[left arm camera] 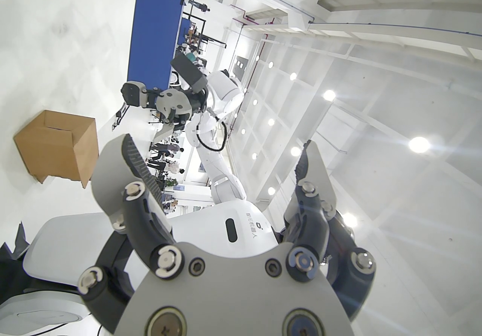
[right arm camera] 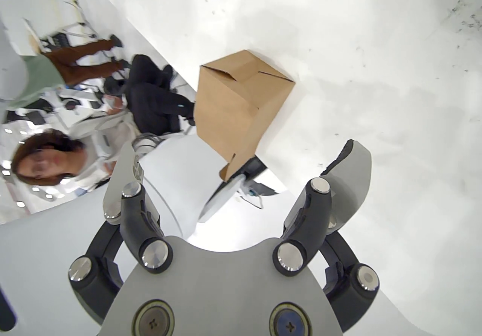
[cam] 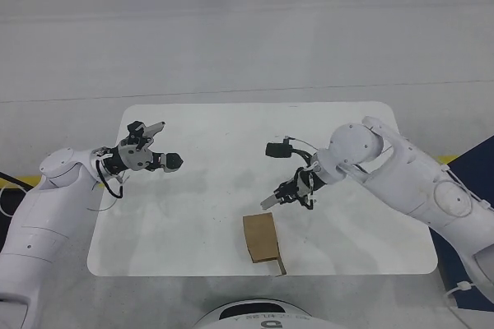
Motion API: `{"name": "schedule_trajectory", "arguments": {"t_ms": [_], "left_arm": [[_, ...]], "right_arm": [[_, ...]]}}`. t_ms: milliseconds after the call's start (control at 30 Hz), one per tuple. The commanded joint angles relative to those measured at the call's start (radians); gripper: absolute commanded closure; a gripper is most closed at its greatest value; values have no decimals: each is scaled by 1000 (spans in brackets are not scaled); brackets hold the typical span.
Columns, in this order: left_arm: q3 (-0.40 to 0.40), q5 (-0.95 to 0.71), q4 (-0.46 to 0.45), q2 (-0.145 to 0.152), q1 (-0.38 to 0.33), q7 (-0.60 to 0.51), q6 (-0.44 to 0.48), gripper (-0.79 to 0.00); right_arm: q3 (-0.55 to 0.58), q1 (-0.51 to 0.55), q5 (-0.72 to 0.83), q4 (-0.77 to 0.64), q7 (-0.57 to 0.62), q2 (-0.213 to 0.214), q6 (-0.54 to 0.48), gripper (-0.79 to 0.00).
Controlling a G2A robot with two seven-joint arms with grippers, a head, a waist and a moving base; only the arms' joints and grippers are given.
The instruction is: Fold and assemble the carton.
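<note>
One white table (cam: pixel 230 156). One brown carton (cam: pixel 261 238) stands on it near the robot-side edge, with one flap loose. Two grippers, both spread wide and empty: left gripper (left arm camera: pixel 217 141) well apart from the carton, right gripper (right arm camera: pixel 240 147) near it, not touching.

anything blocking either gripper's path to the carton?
Nothing visible. The right gripper hangs open close to the carton, with only table surface between them. The left gripper, also open, is farther off across the table, and nothing stands on its line to the carton either.
</note>
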State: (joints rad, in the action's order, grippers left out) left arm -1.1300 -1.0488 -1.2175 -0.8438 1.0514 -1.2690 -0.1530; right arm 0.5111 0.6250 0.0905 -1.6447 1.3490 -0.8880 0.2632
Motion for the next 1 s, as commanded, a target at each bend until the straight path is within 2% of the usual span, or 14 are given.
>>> {"name": "schedule_trajectory", "arguments": {"t_ms": [0,167,433,567,667,967], "left_arm": [[0,0,0,0,0,0,0,-785],[0,0,0,0,0,0,0,-785],[0,0,0,0,0,0,0,-785],[0,0,0,0,0,0,0,-785],[0,0,0,0,0,0,0,-785],[0,0,0,0,0,0,0,-785]], "right_arm": [[-28,-12,-97,-38,8,-5,25,-785],[-97,-30,-292,-125,47,-18,72,-785],[-120,-36,-269,-130,119,-38,-72,-782],[-162,-43,-322,-140,154,-59,-84,-767],[-195,-55,-330,-120,183,-85,-95,-727],[-313,-125,-327,-34,187,-159,-108,-631]]}}
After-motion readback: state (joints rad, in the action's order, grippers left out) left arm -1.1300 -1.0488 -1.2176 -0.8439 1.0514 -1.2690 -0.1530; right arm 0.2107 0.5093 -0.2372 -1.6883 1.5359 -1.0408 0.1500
